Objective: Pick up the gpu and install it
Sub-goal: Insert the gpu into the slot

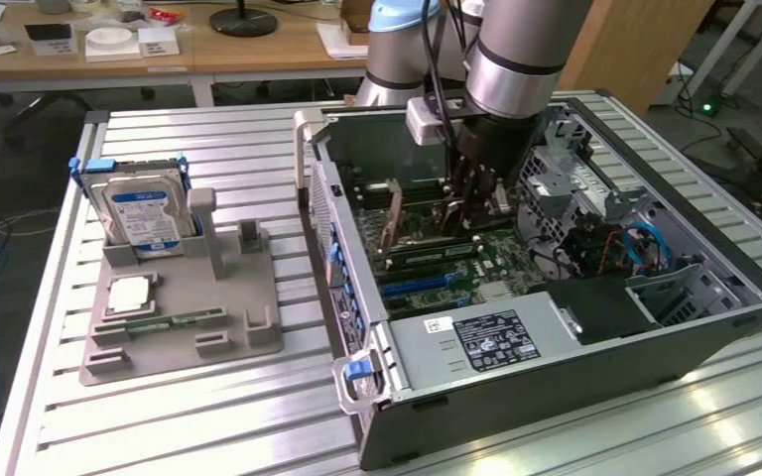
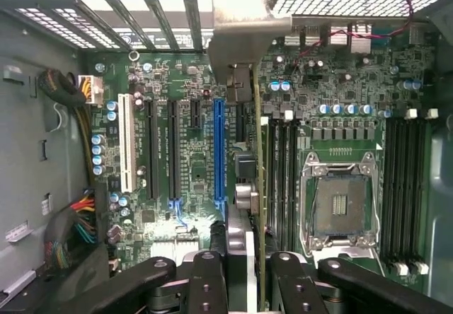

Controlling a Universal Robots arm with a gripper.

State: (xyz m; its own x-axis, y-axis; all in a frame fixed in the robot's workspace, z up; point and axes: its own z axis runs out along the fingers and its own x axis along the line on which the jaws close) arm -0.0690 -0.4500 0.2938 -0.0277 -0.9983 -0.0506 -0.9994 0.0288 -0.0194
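One arm reaches into an open computer case with the gpu pinched between its jaws. The jaws are closed part-way, one dark finger on each face of the card.

The step in hand looks like the install itself. The card has been picked up and hangs on edge over the motherboard. Whether its lower edge touches the board cannot be told.

From the wrist the gpu shows as a thin green line running straight out from between the jaws. A dark block sits on one face, and the silver bracket at its far end reaches the barred rear wall of the case.

Just to one side of the jaws lies a long blue slot, parallel to the card. On the other side are black memory slots and, farther out, the bare processor socket.

Seating the card, by the look of it, calls for its edge to line up squarely with a slot. The bracket must also meet its opening in the rear wall, with no tilt.

Well away from the jaws, outside the case, a hard drive stands in a grey holder on the slatted bench.
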